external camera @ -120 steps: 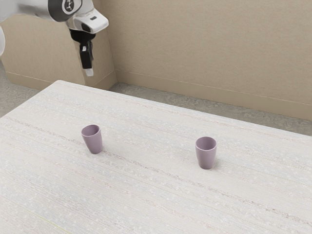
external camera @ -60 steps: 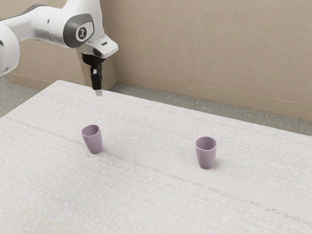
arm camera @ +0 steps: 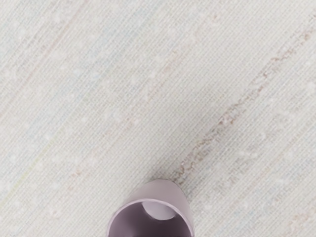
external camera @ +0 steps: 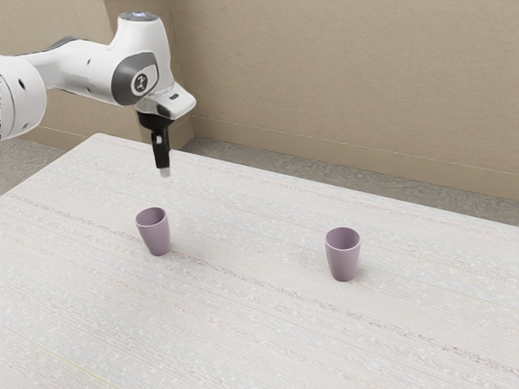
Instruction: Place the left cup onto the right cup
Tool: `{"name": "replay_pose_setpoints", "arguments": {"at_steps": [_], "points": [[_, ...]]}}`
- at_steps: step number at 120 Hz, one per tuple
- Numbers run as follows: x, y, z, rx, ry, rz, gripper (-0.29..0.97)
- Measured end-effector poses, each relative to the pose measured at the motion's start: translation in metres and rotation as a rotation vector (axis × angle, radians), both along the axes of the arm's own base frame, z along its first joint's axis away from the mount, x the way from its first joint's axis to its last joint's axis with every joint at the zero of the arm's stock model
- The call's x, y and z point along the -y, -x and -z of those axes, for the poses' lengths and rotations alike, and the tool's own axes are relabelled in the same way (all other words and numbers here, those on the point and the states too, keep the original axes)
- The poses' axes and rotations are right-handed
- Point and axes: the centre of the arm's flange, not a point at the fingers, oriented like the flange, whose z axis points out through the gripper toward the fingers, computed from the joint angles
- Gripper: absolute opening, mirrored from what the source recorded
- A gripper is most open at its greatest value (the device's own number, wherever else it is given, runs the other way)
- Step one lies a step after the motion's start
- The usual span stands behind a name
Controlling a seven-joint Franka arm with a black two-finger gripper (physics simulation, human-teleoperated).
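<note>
Your gripper, open or closed I cannot tell, hangs above the left cup, standing on the table well apart from the right cup; come down off-centre and you could topple it.

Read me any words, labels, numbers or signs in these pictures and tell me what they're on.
No text can be read.
The round mark on the arm: too small to read.
The left cup, right cup and table: no writing.
</note>
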Motion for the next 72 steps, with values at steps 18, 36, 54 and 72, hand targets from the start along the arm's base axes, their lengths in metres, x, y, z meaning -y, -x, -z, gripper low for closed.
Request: {"name": "replay_pose_setpoints", "arguments": {"at_steps": [18, 36, 54, 72], "points": [[0.0, 0.002, 0.016, -0.017, 0.003, -0.001, 0.68], [0.005, 0.01, 0.039, -0.04, 0.009, -0.002, 0.68], [0.008, 0.018, 0.054, -0.051, 0.021, -0.015, 0.68], [0.01, 0.031, 0.065, -0.058, 0.03, -0.033, 0.68]]}}
